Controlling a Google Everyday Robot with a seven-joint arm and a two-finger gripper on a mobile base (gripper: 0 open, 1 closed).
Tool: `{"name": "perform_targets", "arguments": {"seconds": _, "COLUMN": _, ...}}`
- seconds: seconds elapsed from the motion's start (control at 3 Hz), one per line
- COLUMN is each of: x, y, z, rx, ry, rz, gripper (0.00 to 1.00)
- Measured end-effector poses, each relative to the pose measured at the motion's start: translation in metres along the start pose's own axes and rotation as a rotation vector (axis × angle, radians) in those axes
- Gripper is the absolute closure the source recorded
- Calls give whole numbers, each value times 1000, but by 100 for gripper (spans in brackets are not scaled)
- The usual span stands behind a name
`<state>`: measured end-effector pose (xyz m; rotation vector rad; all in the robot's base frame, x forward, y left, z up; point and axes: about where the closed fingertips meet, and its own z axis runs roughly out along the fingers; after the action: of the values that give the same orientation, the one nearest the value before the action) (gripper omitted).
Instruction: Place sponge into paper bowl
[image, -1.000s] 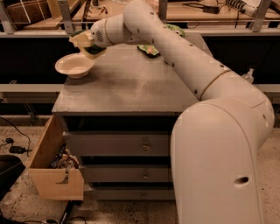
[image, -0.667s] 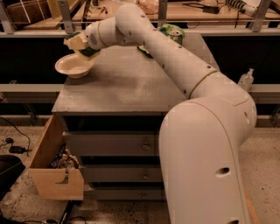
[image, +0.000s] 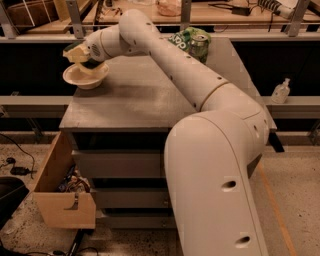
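I've got the gripper (image: 81, 57) clamped on the sponge (image: 73, 52), hanging just above the paper bowl (image: 95, 80), which lies straight below it.

paper bowl (image: 93, 80): table (image: 140, 102), left rear corner
gripper (image: 80, 56): just above it, gripping sponge (image: 74, 50)
drink can (image: 199, 45): right rear, against snack bag (image: 180, 39)

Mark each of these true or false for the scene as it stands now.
1. The gripper holds the sponge just above the paper bowl. True.
2. The paper bowl stands right beside the drink can. False: they are far apart, near opposite far corners of the table.
3. The drink can is next to the green snack bag. True.
4. The sponge lies flat on the table. False: it is up in the gripper.
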<state>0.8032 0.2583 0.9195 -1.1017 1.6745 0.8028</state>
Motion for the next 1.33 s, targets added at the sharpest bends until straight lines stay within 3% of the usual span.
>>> {"name": "perform_targets", "arguments": {"seconds": 0.67, "x": 15, "y": -3, "z": -4, "rx": 20, "ry": 17, "rz": 32, "gripper": 100}}
{"name": "perform_targets", "arguments": {"seconds": 1.0, "x": 18, "y": 0, "z": 0, "rx": 13, "ry": 22, "rz": 34, "gripper": 84}}
{"name": "perform_targets", "arguments": {"seconds": 1.33, "x": 19, "y": 2, "z": 3, "rx": 8, "ry": 24, "rz": 35, "gripper": 59}}
